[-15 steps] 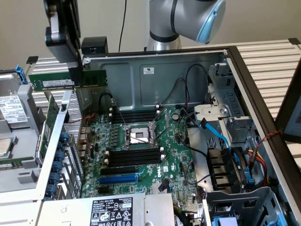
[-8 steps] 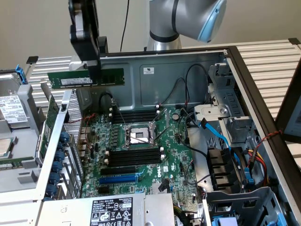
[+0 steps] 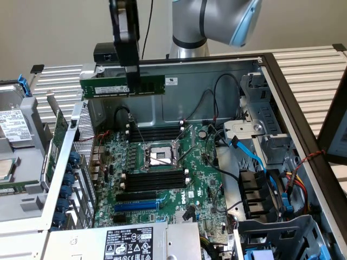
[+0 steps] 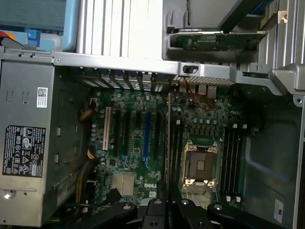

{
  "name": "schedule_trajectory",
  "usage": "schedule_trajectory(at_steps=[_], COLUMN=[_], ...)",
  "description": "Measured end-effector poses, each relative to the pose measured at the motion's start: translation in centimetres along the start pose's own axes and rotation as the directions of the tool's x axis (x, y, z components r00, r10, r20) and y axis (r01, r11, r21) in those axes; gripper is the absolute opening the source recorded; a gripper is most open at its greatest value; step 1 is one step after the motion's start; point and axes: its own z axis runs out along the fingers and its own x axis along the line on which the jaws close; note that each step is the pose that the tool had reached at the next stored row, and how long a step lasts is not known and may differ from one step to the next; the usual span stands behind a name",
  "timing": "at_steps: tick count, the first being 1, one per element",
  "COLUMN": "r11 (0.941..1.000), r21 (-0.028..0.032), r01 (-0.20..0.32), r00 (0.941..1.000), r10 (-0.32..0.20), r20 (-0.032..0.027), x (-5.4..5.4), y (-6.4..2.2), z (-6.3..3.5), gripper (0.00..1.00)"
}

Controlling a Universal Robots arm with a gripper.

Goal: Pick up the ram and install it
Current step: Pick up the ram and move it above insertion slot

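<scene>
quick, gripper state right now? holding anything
gripper: closed on the ram, held in the air over the motherboard

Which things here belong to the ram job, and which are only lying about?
For the job:
- ram, held in the gripper above the open case
- empty memory slots

Not part of it:
- CPU socket
- blue cable
- power supply
- green card
</scene>
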Motion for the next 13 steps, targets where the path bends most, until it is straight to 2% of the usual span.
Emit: schedule_trajectory(at_steps=[10, 13], r11=[1.0000, 1.0000], r21=[0.0001, 0.0000], r01=[0.000, 0.000], r00=[1.0000, 1.0000], r10=[0.000, 0.000], r20=[0.0001, 0.0000], x=[-1.1, -2.1], y=[-4.52, -5.19], z=[0.94, 1.49], gripper=[0.13, 0.13])
